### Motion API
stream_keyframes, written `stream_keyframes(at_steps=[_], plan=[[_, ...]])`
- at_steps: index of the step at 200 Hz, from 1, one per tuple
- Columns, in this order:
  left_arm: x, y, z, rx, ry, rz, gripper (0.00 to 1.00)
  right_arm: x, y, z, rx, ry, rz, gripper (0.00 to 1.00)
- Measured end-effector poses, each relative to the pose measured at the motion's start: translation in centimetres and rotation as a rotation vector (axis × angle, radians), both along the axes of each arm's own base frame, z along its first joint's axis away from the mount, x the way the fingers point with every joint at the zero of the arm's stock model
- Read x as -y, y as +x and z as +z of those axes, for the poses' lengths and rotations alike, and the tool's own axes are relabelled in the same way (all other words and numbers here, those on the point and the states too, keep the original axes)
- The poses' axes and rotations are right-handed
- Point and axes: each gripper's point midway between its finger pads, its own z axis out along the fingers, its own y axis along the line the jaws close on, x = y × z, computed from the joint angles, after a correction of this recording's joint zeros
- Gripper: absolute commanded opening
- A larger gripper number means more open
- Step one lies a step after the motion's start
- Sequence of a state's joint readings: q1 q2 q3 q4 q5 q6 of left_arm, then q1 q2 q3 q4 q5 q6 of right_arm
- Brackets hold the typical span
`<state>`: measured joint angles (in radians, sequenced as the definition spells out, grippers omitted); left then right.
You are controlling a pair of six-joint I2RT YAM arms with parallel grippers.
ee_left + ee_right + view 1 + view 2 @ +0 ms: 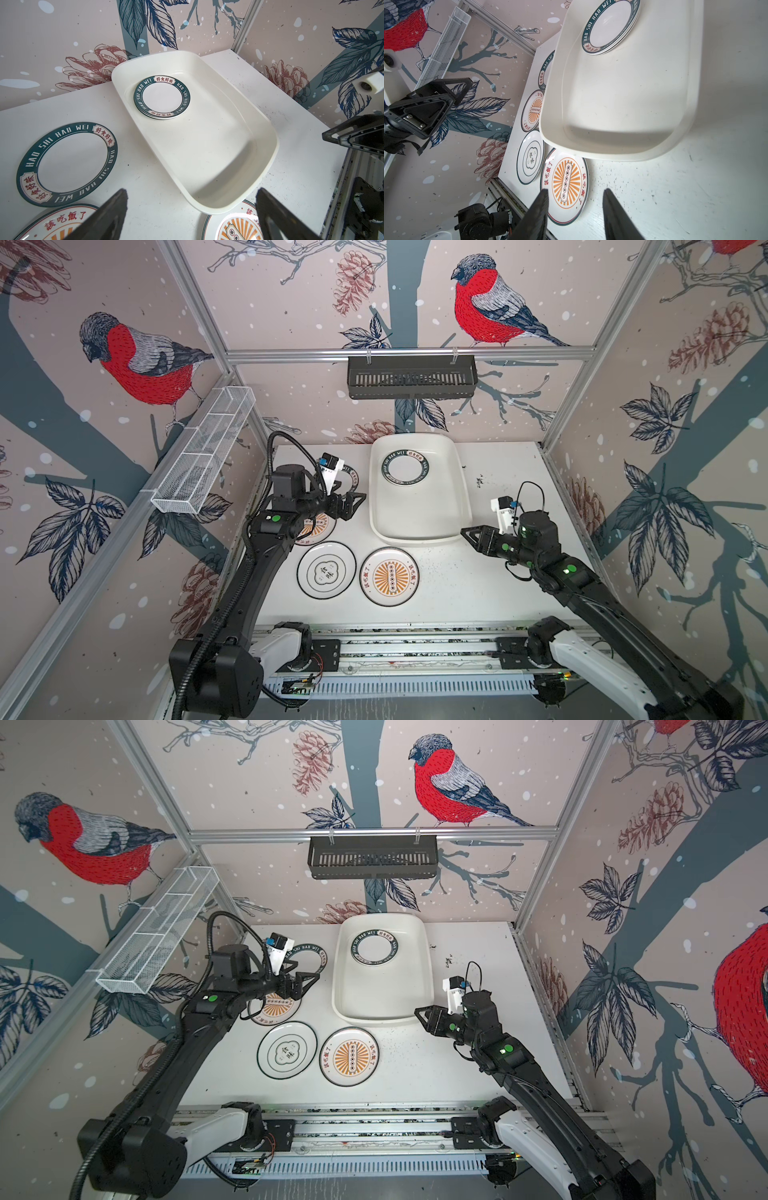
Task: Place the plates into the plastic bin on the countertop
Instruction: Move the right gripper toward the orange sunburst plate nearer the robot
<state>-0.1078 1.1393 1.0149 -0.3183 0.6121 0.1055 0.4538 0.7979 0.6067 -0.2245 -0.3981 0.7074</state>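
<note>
Stacked teal-rimmed plates [405,467] sit at the far end of the white bin [419,508]. Four more plates [326,569] lie on the desk [478,593], left of it and in front. The left claw [192,190], spread wide and empty, hangs above these. The right claw [575,190], partly spread and empty, hovers beside the bin's near corner.

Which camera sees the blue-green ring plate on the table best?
Left wrist camera: the plate shows whole. The left arm hides most in the top left view, part in the top right; the right wrist camera catches an edge behind the tub.
</note>
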Motion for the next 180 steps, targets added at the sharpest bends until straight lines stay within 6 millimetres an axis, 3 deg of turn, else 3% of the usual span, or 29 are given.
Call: stream_keyframes(at_steps=[43, 77, 109, 180], plan=[[0.0, 0.0, 0.1, 0.002, 0.000, 0.001, 0.95, -0.9, -0.9, -0.6, 0.024, 0.002, 0.055, 0.47], [0.1, -0.1, -0.7, -0.020, -0.006, -0.008, 0.95, -1.3, -1.1, -2.3, 0.028, -0.005, 0.085, 0.47], [-0.4, 1.0, -0.5, -0.036, -0.015, 0.004, 0.94, -3.1, -1.8, -3.2, 0.008, -0.004, 0.171, 0.48], [-0.9, 0.7, 0.1, -0.045, -0.051, 0.008, 0.94, -6.4, -7.7, -8.2, -0.093, -0.040, 0.330, 0.48]])
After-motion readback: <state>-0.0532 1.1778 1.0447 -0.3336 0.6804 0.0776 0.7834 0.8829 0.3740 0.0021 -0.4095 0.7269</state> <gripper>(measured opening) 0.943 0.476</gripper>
